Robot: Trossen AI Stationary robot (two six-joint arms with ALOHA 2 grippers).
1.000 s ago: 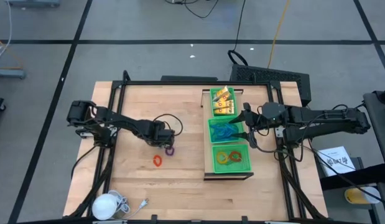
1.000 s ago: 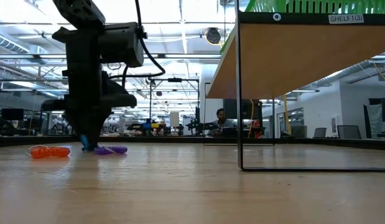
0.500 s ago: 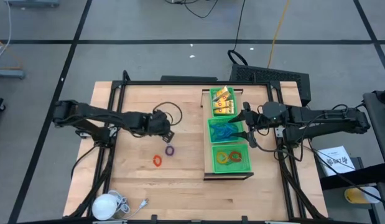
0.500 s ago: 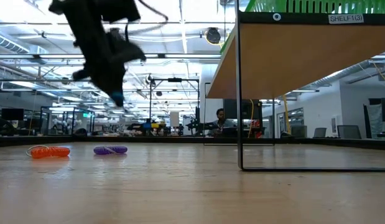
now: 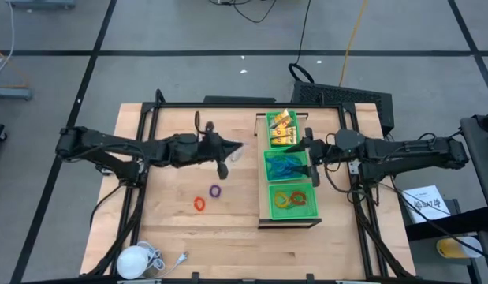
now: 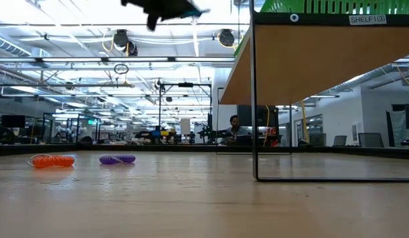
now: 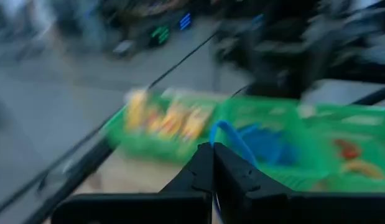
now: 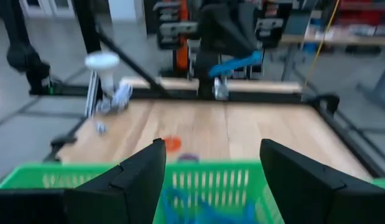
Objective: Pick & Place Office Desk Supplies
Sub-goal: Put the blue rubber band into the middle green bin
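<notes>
Left tool [image 7: 212, 163] pressed together, pinching a thin blue ring [image 7: 232, 138], raised above the bench [image 5: 180, 237] just beside the green mesh tray [image 5: 264, 170], likely bound for its middle compartment of blue pieces. Purple ring [image 5: 215, 191] and orange ring [image 5: 199, 204] lie farther from the tray, waiting. Right tool [image 8: 212, 177] spread, over the tray.

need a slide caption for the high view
Left gripper, shut on a thin blue ring, is above the wooden table beside the green mesh tray, where the open right gripper waits.
</notes>
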